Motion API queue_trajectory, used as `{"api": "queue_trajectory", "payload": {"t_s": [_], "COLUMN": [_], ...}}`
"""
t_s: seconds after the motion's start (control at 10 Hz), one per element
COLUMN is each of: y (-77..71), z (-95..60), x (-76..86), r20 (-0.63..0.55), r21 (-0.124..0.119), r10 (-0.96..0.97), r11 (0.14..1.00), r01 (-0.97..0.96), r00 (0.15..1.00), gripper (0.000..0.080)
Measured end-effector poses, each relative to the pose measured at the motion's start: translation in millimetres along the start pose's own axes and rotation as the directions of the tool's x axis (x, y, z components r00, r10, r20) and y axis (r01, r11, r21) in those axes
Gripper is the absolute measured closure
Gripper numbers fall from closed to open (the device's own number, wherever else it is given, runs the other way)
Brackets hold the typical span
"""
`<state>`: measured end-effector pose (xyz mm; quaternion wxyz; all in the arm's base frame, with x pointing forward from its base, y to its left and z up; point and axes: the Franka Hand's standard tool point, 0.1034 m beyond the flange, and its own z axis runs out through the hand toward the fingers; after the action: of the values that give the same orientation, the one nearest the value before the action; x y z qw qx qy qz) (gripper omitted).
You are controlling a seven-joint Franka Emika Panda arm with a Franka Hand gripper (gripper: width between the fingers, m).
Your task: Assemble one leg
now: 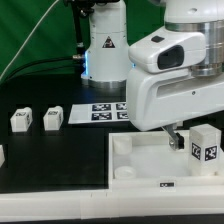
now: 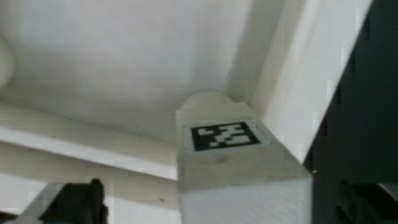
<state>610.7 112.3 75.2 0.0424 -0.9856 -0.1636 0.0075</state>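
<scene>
A leg, a small white block with a black-and-white tag, stands on the large white tray near its front corner on the exterior view's right. My gripper is lowered around it. In the wrist view the leg lies between my two dark fingertips, with a gap showing on each side, so the gripper is open around it. Behind the leg is the tray's floor. Two more legs stand on the black table at the left.
The marker board lies flat at the back centre. Another white part shows at the exterior view's left edge. The arm's white base stands behind the marker board. The tray's raised rim runs along the front.
</scene>
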Motion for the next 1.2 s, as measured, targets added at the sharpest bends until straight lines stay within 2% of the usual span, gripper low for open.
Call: {"api": "queue_trajectory", "payload": {"t_s": [0.2, 0.3, 0.4, 0.5, 0.6, 0.7, 1.1, 1.2], "y": [-0.2, -0.1, -0.1, -0.1, -0.1, -0.1, -0.3, -0.2], "z": [0.4, 0.7, 0.9, 1.1, 1.2, 1.2, 1.2, 1.2], "x": [-0.2, -0.3, -0.4, -0.5, -0.5, -0.5, -0.5, -0.4], "r20": [0.001, 0.001, 0.001, 0.002, 0.002, 0.002, 0.001, 0.001], "r21": [0.001, 0.001, 0.001, 0.001, 0.001, 0.001, 0.002, 0.006], "r10": [0.024, 0.024, 0.024, 0.024, 0.024, 0.024, 0.086, 0.209], "r11": [1.000, 1.000, 1.000, 1.000, 1.000, 1.000, 0.996, 0.978], "r01": [-0.024, -0.024, -0.024, -0.024, -0.024, -0.024, -0.086, -0.209], "r00": [1.000, 1.000, 1.000, 1.000, 1.000, 1.000, 0.996, 0.978], "gripper": [0.0150, 0.0236, 0.0236, 0.0373, 0.0373, 0.0509, 0.0509, 0.0509]}}
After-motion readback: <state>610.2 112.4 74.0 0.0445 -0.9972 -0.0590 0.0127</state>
